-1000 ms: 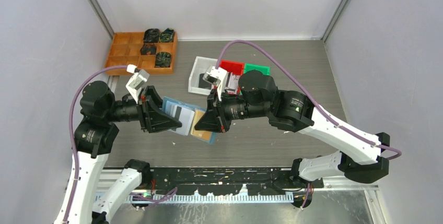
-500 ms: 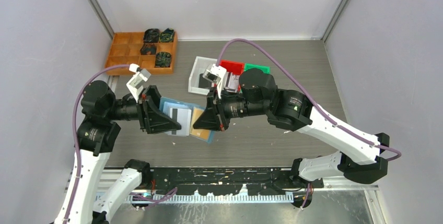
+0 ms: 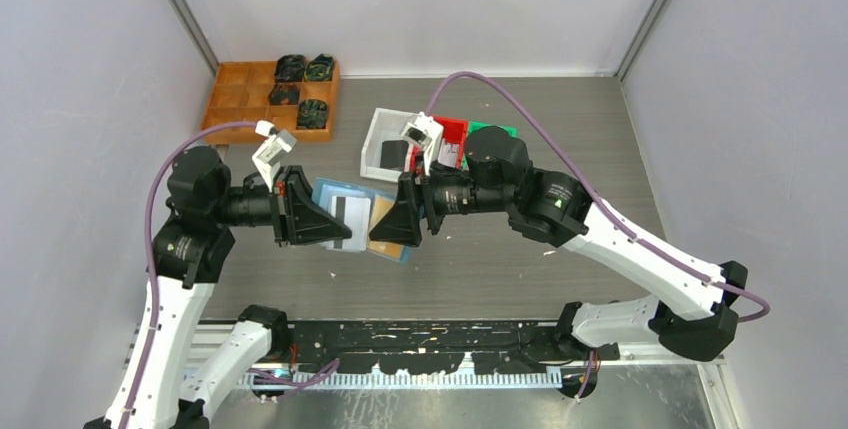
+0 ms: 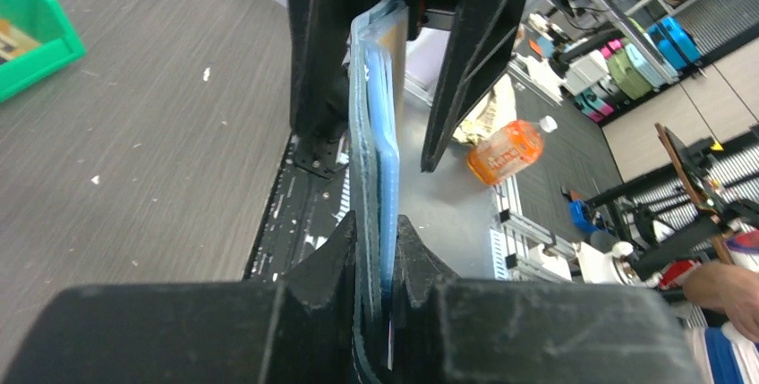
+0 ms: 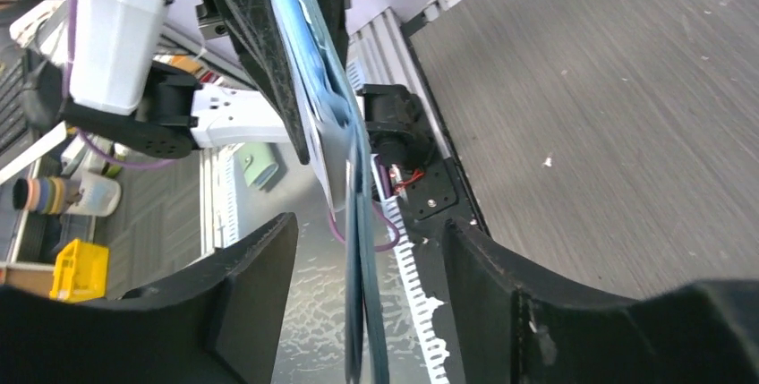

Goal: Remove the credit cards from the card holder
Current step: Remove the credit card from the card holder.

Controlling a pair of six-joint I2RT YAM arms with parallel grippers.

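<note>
Both wrist views show jaws astride card holder (image 5: 309,62).

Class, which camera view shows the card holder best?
Top external: the card holder shows its open face with the credit cards. Both wrist views show only its edge, clamped in the left gripper and inside the open right gripper.

The top camera is looking down from behind; the wrist cameras are facing each other closely, sharing the card holder (image 4: 371,151).
</note>
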